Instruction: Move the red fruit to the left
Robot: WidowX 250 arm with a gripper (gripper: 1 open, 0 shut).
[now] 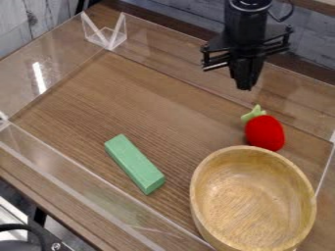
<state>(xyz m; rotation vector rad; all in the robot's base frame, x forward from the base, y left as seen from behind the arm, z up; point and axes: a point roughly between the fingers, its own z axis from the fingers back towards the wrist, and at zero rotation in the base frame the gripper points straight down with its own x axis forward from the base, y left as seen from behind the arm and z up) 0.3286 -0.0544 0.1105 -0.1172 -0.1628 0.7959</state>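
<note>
One wooden tabletop (118, 88) fills most of the frame, with a dark strip of floor at the upper left. A small clear wire-like object (106, 31) sits near the top left; a green block (133, 164) lies at lower centre-left. At lower right, a round wooden bowl (253, 199) holds nothing. The red fruit (264, 131), leafy top toward the upper left, lies just above it. The black gripper (241, 71) hangs at upper right, jaws closed, gripping nothing.
</note>
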